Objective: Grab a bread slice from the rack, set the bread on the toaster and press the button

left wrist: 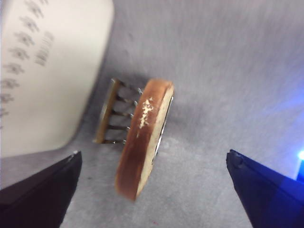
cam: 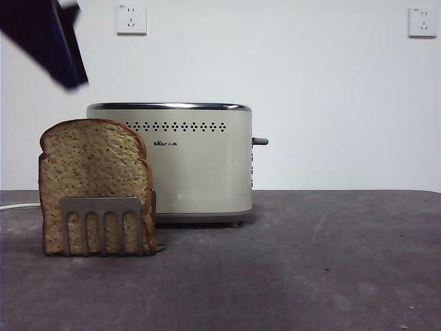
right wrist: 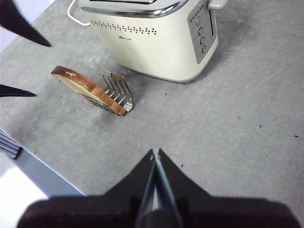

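Observation:
The slice of bread (cam: 93,172) stands upright in the rack (cam: 100,207) at the front left of the table, just in front of the toaster (cam: 200,165). My left gripper (left wrist: 153,154) is open wide and hangs above the slice of bread (left wrist: 142,142), apart from it, with the rack (left wrist: 111,114) and toaster (left wrist: 42,71) below. It shows as a dark shape at the top left of the front view (cam: 58,41). My right gripper (right wrist: 155,153) is shut and empty, held back from the toaster (right wrist: 152,47), the bread (right wrist: 80,83) and the rack (right wrist: 118,92).
The toaster's lever (cam: 260,141) sticks out of its right end, above a column of round buttons (right wrist: 202,33). A white cable (cam: 14,205) runs off to the left. Two wall sockets (cam: 131,19) sit on the wall behind. The table's edge (right wrist: 28,161) lies near the rack.

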You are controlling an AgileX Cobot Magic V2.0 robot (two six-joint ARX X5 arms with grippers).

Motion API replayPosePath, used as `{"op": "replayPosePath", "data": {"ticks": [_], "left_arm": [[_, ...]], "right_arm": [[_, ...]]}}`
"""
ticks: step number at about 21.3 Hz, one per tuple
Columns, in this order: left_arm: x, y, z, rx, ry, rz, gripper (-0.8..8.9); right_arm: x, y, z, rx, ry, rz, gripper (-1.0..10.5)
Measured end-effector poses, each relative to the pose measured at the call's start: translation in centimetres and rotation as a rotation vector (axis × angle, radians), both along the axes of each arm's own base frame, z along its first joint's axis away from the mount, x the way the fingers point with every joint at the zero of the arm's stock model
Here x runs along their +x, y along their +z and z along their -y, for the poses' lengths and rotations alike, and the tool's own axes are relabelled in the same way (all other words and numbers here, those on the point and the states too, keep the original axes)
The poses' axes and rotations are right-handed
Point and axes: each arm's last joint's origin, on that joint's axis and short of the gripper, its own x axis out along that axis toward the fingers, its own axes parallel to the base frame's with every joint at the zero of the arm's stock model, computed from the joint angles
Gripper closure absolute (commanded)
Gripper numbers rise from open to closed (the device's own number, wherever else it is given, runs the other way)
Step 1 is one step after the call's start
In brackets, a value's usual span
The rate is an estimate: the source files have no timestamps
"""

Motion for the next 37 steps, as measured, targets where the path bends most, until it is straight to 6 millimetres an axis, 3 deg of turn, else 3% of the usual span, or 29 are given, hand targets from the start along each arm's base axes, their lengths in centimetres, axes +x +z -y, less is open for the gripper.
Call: {"op": "replayPosePath", "data": {"ticks": [2,3,7,9,13,23,30,33,37], "left_arm": [[1.3,-1.6,0.7,0.048,-0.023,-0.047,1.67],[1.7,-2.1,1.0,0.059,-0.034,-0.055,2.23],[2.6,-2.7,1.5,0.062,-0.059,-0.032,6.21],[2.6,-2.8,1.5,0.065,-0.064,-0.033,7.3],[2.6,-2.8,1.5,0.067,-0.066,-0.034,8.22],[2.7,-2.4,1.5,0.068,-0.062,-0.023,8.22],[2.4,3.5,1.3,0.062,-0.051,0.03,8.22],[1.6,7.5,1.1,0.03,-0.057,0.091,8.22],[0.9,12.7,1.5,-0.054,-0.056,0.299,8.22]], "right_arm": [[0.0,0.0,0.0,-0.002,0.001,0.001,9.6],[0.0,0.0,0.0,-0.003,0.002,0.002,9.6],[0.0,0.0,0.0,-0.004,0.003,0.002,9.6],[0.0,0.0,0.0,-0.004,0.003,0.002,9.6],[0.0,0.0,0.0,-0.004,0.003,0.002,9.6],[0.0,0.0,0.0,-0.004,0.003,0.002,9.6],[0.0,0.0,0.0,-0.004,0.003,0.002,9.6],[0.2,-0.1,0.0,-0.005,0.003,-0.007,9.6],[0.6,-0.3,-0.1,-0.008,0.002,-0.024,9.6]]}}
